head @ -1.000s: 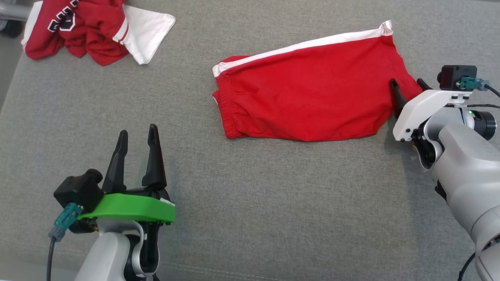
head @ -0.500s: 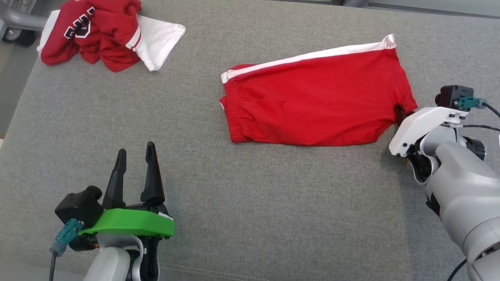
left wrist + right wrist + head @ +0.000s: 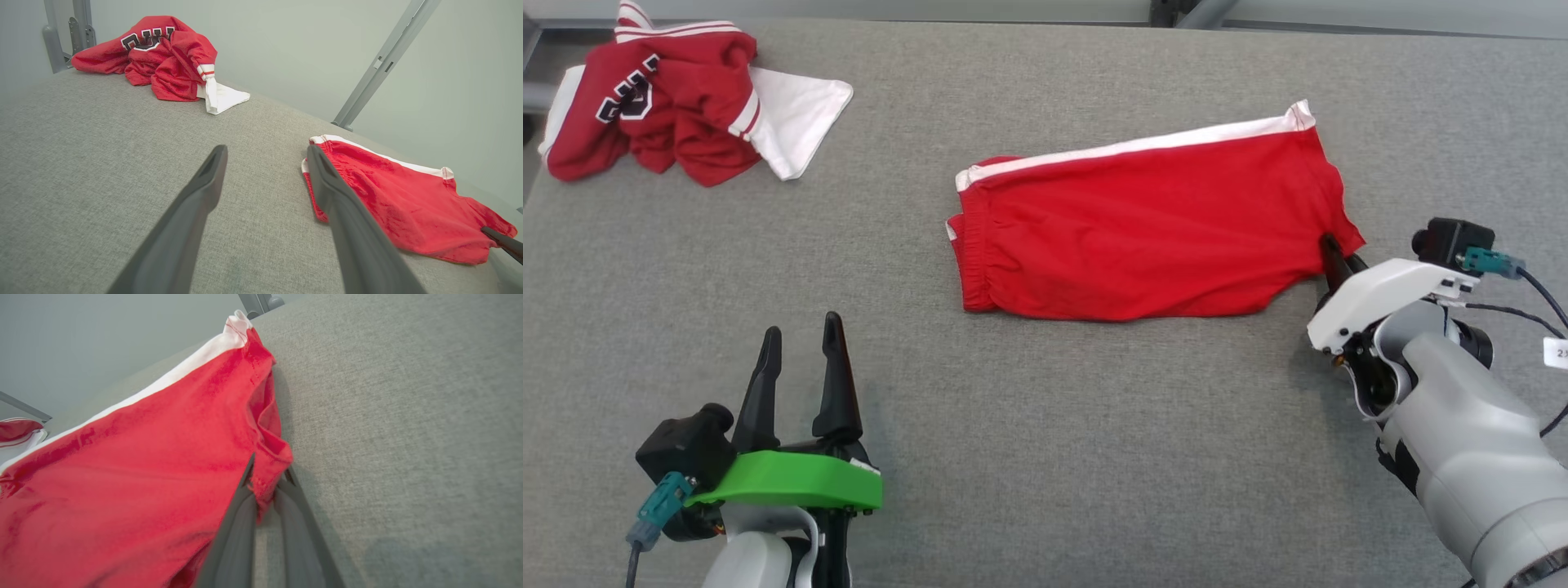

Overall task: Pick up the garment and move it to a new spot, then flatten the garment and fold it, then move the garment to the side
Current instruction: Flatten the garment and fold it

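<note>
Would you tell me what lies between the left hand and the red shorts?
Bare grey surface separates left hand from red shorts, in the head view.

Layout of the table (image 3: 1045,457).
The shorts (image 3: 1143,245) lie right of centre; jersey (image 3: 662,114) at the far left corner; left gripper (image 3: 801,324) by the near edge; right gripper (image 3: 1339,261) at the shorts' right end.

The shorts (image 3: 1143,237) are smooth, faintly shiny red cloth, the table cover (image 3: 1045,457) a coarse, matt grey weave.
</note>
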`<state>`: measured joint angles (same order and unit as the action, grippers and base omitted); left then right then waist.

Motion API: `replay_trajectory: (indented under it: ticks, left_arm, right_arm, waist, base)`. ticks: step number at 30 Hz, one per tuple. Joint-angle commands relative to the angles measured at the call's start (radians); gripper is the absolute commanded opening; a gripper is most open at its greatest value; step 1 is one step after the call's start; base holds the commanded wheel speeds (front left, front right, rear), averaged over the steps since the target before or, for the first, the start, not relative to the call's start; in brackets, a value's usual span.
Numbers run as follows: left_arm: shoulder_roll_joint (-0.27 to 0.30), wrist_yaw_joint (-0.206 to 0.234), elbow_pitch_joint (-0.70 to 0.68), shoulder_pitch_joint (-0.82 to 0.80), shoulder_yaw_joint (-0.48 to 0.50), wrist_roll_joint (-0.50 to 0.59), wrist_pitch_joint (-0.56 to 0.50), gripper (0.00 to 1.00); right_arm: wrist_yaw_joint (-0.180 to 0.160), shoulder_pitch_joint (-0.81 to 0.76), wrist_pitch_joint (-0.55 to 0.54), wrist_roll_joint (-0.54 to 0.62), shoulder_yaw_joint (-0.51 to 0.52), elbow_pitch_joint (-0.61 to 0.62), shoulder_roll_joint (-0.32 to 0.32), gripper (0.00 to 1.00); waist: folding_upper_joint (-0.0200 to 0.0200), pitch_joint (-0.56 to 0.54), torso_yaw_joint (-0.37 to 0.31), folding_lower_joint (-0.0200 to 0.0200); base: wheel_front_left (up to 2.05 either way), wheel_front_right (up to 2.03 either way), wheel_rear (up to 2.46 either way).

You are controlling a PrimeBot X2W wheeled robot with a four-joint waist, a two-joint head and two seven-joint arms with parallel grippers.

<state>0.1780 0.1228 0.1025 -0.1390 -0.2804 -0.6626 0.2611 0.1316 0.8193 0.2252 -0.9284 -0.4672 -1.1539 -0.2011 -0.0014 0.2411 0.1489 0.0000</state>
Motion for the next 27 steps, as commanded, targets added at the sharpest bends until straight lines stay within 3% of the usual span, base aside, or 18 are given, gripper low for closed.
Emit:
replay_trajectory:
  ticks: [1,13,27]
  left_arm:
    - [0.007,-0.002,-0.005,0.015,-0.003,0.019,0.003,1.0]
    - [-0.003,0.001,-0.009,0.03,-0.043,0.036,-0.001,1.0]
    - [-0.015,-0.007,0.027,0.001,-0.058,0.079,0.003,1.0]
  right_arm:
    - [-0.002,-0.042,0.014,-0.019,0.005,0.023,-0.019,0.0]
    - [-0.002,-0.268,0.04,-0.074,0.096,0.21,-0.11,0.0]
    - [-0.002,-0.312,0.04,0.037,0.243,0.308,-0.083,0.0]
  waist:
    - [0.0014,-0.025,-0.039,0.0]
    - [0.0014,-0.056,-0.145,0.0]
    - [0.0014,-0.06,-0.15,0.0]
  base:
    - [0.0,0.0,0.0]
    - [0.0,0.0,0.0]
    - [0.0,0.0,0.0]
